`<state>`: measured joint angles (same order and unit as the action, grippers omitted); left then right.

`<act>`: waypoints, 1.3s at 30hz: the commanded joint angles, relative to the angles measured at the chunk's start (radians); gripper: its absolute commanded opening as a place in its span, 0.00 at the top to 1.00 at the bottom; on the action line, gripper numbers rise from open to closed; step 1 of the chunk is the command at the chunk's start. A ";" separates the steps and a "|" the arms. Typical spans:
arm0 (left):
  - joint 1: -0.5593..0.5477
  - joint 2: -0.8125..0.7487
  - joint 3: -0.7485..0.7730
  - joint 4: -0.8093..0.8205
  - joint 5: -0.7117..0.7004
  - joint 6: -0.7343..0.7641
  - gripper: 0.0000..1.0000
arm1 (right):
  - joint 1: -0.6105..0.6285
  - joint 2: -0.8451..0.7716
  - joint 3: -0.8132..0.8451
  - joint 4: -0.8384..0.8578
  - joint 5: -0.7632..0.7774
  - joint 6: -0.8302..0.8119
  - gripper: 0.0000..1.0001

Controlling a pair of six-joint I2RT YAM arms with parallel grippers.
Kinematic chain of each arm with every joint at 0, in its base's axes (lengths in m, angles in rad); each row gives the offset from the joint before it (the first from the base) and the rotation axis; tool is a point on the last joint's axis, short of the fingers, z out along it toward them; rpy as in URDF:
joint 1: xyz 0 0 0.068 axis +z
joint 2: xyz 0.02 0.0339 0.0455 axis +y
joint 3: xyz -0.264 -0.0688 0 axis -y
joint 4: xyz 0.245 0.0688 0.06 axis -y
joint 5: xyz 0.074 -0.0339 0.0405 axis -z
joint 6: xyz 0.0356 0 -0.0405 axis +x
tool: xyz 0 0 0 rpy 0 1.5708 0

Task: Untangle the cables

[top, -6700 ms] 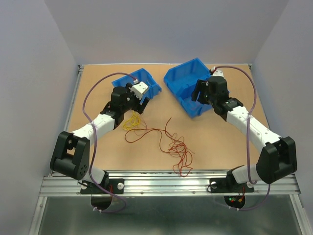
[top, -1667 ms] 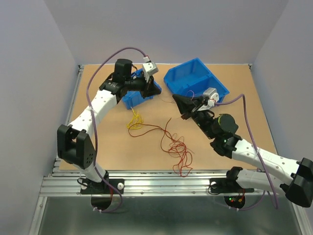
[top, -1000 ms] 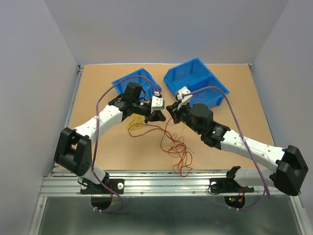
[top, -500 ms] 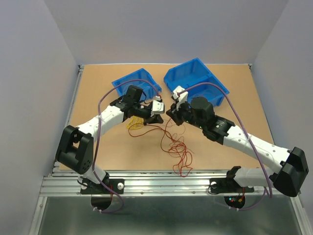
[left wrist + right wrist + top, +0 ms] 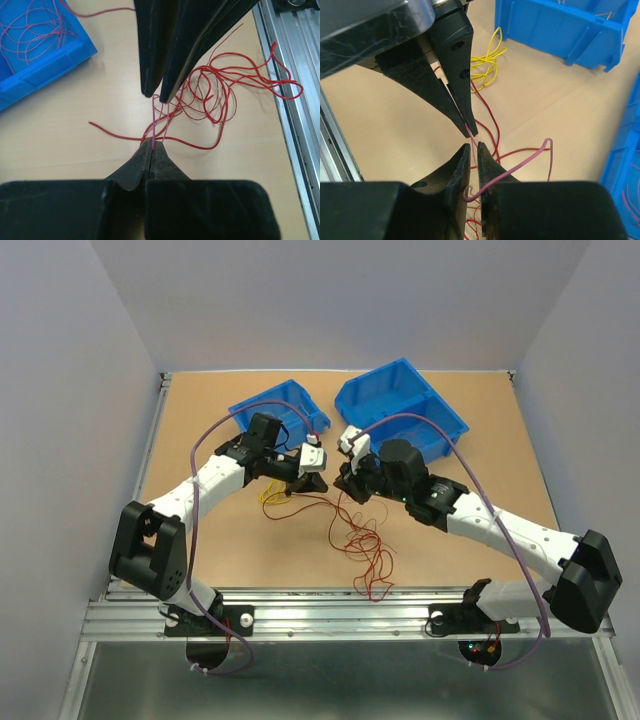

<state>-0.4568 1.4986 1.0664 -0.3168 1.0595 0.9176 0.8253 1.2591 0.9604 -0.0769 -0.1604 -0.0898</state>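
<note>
Toward the far edge of the tan worktop (image 5: 230, 550), left of centre, a blue bin (image 5: 270, 397) is sitting with thin red wire (image 5: 30, 30) coiled inside it. Just nearer, a small yellow cable (image 5: 268, 494) is lying in loops. At mid-worktop the left gripper (image 5: 152, 146) is pinching a hair-fine pink-red cable (image 5: 153, 125), its fingers pressed together on it. The right gripper (image 5: 471, 148) is facing it tip to tip, nearly touching, its fingers standing slightly apart. A pink strand (image 5: 520, 162) is curling across them, and whether they are gripping it cannot be told. Nearer than both grippers, the red cables (image 5: 365, 545) are sprawling in a loose tangle toward the middle of the near edge, where a metal rail (image 5: 350, 608) is running. A larger blue bin (image 5: 385, 380) is sitting by the far edge, right of centre. Purple cords (image 5: 195, 455) are arching over both arms.
</note>
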 commanded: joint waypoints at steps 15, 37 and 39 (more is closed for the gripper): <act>-0.002 -0.029 0.058 -0.096 0.091 0.058 1.00 | -0.002 0.071 0.086 -0.011 -0.087 -0.033 0.70; 0.179 -0.164 -0.126 0.497 0.099 -0.442 0.40 | -0.034 0.074 0.109 0.029 0.140 0.062 1.00; 0.188 -0.190 -0.172 0.571 0.021 -0.502 0.36 | -0.075 0.077 0.132 0.038 0.140 0.087 1.00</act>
<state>-0.2733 1.3872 0.9531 -0.0029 1.1515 0.6125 0.8040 1.3533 0.9897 -0.1017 -0.0925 -0.0540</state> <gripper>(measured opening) 0.609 0.020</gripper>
